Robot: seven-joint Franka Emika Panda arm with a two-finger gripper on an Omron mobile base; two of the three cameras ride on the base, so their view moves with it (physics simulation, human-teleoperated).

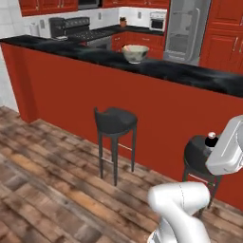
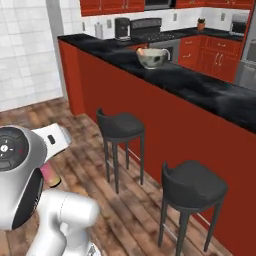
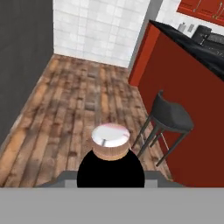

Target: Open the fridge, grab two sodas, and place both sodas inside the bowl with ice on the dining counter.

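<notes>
Soda bottle (image 3: 110, 146) sits clamped in the gripper (image 3: 110, 175), seen end-on from the hand camera with its pale, pink-rimmed end facing out; a pink-orange sliver (image 2: 48, 175) of it peeks past the wrist in the right base view. It hangs over the wooden floor (image 3: 65, 113), on the stool side of the dining counter (image 1: 156, 69). Up on that black marble top stands the pale bowl (image 1: 135, 53), well apart from the bottle. Two black stools (image 2: 120, 127) stand against the red front panel (image 1: 71, 90). Behind, the grey fridge (image 1: 186, 31) sits among red cabinets (image 1: 223, 38).
</notes>
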